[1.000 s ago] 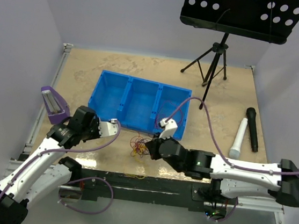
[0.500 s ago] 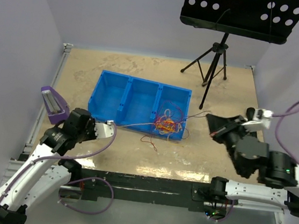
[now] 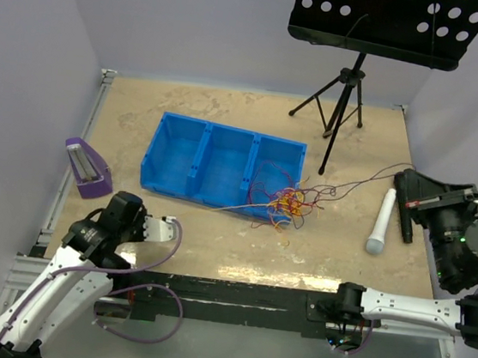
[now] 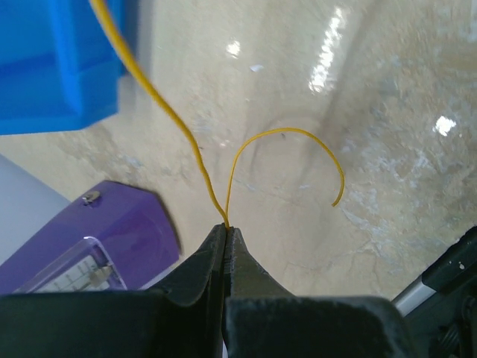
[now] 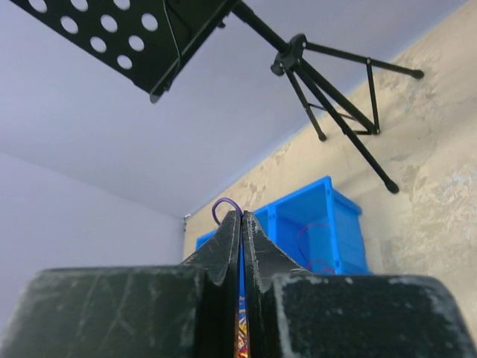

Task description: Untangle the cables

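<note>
Okay, I'm holding two strands apart. The left gripper [image 4: 226, 228], lower left in the top view, is clenching the yellow cable [image 4: 175, 119]. The right gripper [image 5: 241, 216], at the right edge, is pinching a purple cable [image 5: 226, 203]. The cables [image 3: 286, 203] are bunching mid-counter [image 3: 187, 104], beside the blue bin [image 3: 227, 128]'s right end. My worry is that pulling harder is only cinching the knot, or a thin strand is slipping free. I'm counting two grippers, one knot, one bin, two microphones [image 3: 379, 219] and one stand [image 3: 343, 96]; the strands are too fine to count.
</note>
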`<state>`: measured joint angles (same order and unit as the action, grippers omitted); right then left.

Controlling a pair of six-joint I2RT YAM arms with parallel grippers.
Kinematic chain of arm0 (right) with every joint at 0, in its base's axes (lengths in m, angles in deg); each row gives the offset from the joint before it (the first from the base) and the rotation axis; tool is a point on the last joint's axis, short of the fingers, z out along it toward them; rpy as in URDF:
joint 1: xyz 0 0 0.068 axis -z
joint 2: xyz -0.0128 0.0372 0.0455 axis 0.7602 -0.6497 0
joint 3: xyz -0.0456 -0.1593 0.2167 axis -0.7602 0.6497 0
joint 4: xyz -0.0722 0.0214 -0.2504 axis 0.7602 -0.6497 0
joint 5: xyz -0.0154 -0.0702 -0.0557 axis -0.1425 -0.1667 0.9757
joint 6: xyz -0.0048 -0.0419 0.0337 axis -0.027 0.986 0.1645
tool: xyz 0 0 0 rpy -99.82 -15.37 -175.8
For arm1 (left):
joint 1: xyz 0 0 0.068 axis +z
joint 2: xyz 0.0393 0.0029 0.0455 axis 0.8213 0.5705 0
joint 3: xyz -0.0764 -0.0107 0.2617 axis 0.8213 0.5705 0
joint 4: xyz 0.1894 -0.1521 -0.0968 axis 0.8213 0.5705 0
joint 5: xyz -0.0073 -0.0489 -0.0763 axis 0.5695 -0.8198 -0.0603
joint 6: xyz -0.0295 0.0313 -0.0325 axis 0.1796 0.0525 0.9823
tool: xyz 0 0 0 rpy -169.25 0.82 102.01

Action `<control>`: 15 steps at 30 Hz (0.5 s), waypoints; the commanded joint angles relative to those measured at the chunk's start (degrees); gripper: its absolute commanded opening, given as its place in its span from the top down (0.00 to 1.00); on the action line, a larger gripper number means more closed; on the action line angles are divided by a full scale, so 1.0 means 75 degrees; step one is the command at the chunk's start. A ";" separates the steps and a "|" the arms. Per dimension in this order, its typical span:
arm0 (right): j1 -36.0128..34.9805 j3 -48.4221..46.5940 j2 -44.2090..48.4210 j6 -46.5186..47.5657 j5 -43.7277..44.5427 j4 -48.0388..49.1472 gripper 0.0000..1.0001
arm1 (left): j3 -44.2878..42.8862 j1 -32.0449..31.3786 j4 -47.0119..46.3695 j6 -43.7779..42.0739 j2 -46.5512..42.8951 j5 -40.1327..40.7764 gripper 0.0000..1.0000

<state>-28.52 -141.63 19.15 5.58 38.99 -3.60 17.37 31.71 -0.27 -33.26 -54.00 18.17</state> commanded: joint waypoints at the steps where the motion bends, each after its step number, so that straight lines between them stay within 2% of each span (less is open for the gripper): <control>1: -0.0018 -0.0803 0.0397 0.1413 0.1633 0.0664 1.00 | 0.0572 0.0029 0.0410 -0.0562 -0.0297 0.0873 1.00; 3: -0.0007 -0.0757 0.0666 0.3072 0.1949 0.2008 1.00 | 0.0818 0.0029 0.0481 -0.0738 -0.0449 0.1084 1.00; 7: -0.0112 0.0109 0.1509 0.7127 0.2618 0.6225 1.00 | 0.1287 0.0029 0.0563 -0.1101 -0.0766 0.1541 1.00; 8: -0.0159 0.0076 0.1627 0.7427 0.2677 0.6420 1.00 | 0.1346 0.0029 0.0551 -0.1160 -0.0836 0.1600 1.00; 10: -0.0276 -0.0042 0.1710 0.7115 0.2736 0.5979 1.00 | 0.1358 0.0029 0.0481 -0.1184 -0.0837 0.1613 1.00; 15: -0.0428 0.0134 0.1640 0.7160 0.2924 0.5848 1.00 | 0.1066 0.0029 0.0142 -0.0997 -0.0474 0.1437 1.00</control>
<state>-30.11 -141.28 31.28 52.77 43.49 36.35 26.99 31.73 1.90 -40.52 -59.16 27.19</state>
